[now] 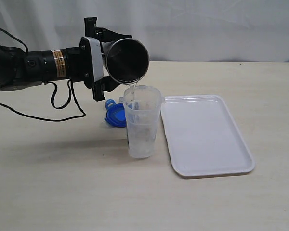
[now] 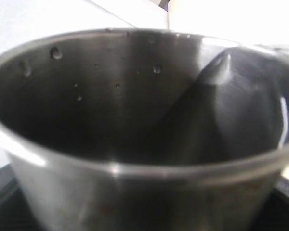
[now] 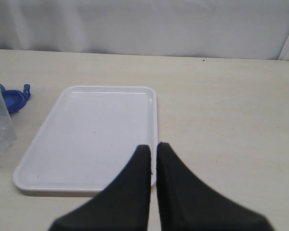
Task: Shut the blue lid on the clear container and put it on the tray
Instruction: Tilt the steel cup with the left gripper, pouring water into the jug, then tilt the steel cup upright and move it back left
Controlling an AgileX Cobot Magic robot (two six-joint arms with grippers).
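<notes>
Far left: grips a steel cup (image 1: 127, 60) in the left pincer (image 1: 111, 60), jaws spread wide around its body, and tips it on its side so the mouth hangs over the clear container (image 1: 142, 125). Sends a thin stream of water (image 1: 133, 89) from the cup's lip down into the open top. Shows only droplets on the inner wall in the left wrist view, so probably close to empty.

Just behind and to the left of the container: the blue lid (image 1: 116, 115), flat on the bench (image 1: 62, 183) and partly hidden by the container wall. Cannot tell whether touching it or merely beside it.

Middle: the clear container, upright on the bench, uncapped, with some water in its lower part, close beside the tray's left edge but not on it.

Right: the tray (image 1: 207, 134), white and bare. Above its near rim in the right wrist view, the right pincer (image 3: 153, 151), fingers pressed together, holding nothing.

By these pictures, early in the task: a preparatory fill under way, and nothing of the closing or placing done. Left to do: set the cup aside, pick up the lid, seat it on the rim, press the tabs down, lift the closed container onto the tray.
</notes>
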